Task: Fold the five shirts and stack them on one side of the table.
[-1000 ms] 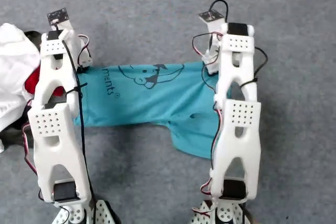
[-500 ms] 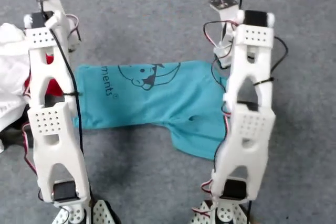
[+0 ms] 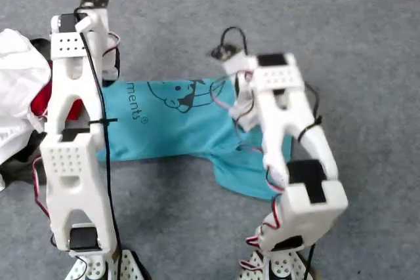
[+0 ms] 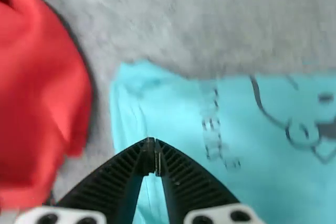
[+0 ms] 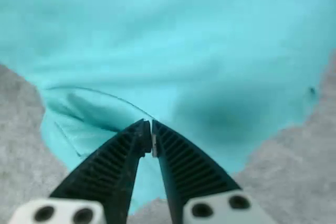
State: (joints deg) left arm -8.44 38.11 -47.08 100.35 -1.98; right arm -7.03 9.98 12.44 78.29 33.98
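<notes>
On the grey tabletop (image 3: 367, 63) the teal shirt (image 3: 177, 122) lies spread flat, its drawing and lettering face up. One part of it juts out toward the arm bases under the right arm. The left end effector (image 4: 155, 156) is clenched, fingertips pressed together. It sits just over the shirt's edge at the end nearest the lettering. I cannot tell whether any cloth is caught between the tips. The right end effector (image 5: 148, 135) is clenched too, above the shirt's opposite end, with a raised crease of teal fabric running up to its tips. Whether it is pinching that crease is unclear. Just beside the shirt's lettering end lies a red garment (image 3: 42, 100). A crumpled white garment (image 3: 16, 96) lies against the red one on the side away from the shirt.
</notes>
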